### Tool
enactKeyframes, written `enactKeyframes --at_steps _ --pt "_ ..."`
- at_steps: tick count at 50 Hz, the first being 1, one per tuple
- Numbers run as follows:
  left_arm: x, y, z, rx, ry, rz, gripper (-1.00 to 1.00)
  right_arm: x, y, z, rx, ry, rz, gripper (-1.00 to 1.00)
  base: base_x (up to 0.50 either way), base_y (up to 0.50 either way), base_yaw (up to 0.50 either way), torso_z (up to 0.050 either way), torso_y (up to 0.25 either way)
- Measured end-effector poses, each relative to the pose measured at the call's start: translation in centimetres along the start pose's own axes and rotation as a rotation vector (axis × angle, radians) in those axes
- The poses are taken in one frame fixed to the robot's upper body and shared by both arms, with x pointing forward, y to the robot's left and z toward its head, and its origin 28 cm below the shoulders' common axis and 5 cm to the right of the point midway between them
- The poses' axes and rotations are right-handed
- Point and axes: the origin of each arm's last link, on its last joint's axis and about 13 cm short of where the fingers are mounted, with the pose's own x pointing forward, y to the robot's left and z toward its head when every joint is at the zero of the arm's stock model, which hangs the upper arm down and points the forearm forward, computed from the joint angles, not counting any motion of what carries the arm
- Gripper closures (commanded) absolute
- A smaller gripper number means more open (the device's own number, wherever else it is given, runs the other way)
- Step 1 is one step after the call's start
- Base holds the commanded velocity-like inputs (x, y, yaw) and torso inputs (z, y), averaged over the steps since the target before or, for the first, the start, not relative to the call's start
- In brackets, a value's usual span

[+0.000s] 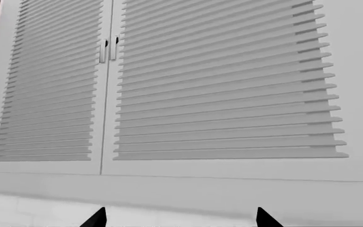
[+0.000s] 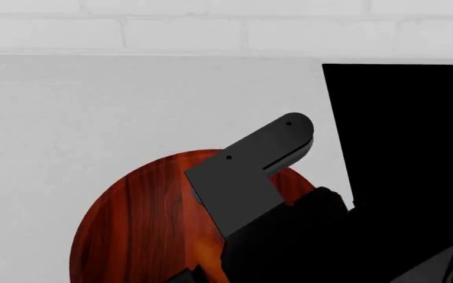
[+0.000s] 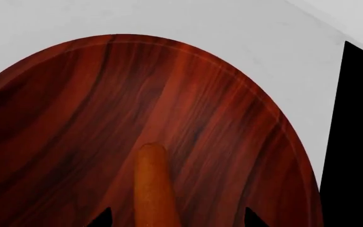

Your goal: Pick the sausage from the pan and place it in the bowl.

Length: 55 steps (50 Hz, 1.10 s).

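- Right gripper [image 3: 176, 218] over bowl [image 3: 62, 118], jaws spread; sausage [image 3: 153, 189] between tips, contact unclear.
- Left gripper [image 1: 180, 218] spread wide, facing louvered cabinet doors [image 1: 219, 90].

The head view is looking steeply down over the right arm [image 2: 250, 177] onto the bowl [image 2: 132, 224]. The right wrist view is facing down into the same bowl [image 3: 74, 109], very near. The left wrist view is facing louvered cabinet doors [image 1: 219, 85], sharing nothing with the other 2
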Motion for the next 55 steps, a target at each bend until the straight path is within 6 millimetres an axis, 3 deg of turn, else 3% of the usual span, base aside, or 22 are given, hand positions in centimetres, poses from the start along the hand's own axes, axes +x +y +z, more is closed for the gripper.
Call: enactKeyframes --at_steps 29,39,55 --pt "-0.2 -0.1 -0.2 -0.009 0.006 -0.003 -1.0 -1.1 -0.4 0.7 0.007 -0.06 -0.016 -1.0 0.0 0.0 0.0 0.0 0.0" --pt "-0.2 -0.2 -0.1 -0.013 0.004 -0.006 -1.0 -2.7 -0.6 1.7 0.007 -0.136 -0.042 -1.0 0.0 0.0 0.0 0.0 0.0" --pt "-0.1 -0.3 0.1 -0.015 0.0 -0.011 -1.0 -6.9 -1.1 3.2 0.015 -0.329 -0.117 -1.0 0.0 0.0 0.0 0.0 0.0"
